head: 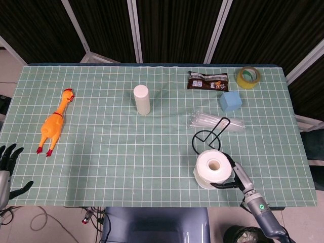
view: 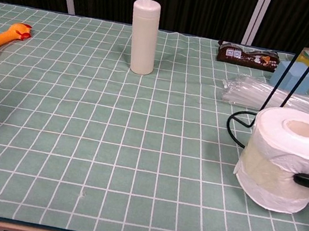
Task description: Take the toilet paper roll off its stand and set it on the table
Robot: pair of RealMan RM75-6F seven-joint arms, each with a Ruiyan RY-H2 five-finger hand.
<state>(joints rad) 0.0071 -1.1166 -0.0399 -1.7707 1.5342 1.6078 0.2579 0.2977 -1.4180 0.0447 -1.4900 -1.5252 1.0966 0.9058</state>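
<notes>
The right hand (head: pixel 237 175) holds the toilet paper roll (head: pixel 212 169) upright, off its stand (head: pixel 212 134), low so it lands flat on the bench (head: pixel 126 152); the left hand (head: pixel 6 164) waits with fingers wide

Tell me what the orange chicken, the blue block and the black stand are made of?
The orange chicken looks like smooth rubber or soft plastic, judging by its even, slightly shiny skin. The blue block seems to be foam or sponge: matte, with soft edges. The black stand looks like bent metal wire with a dark coating, being thin and stiff.
</notes>
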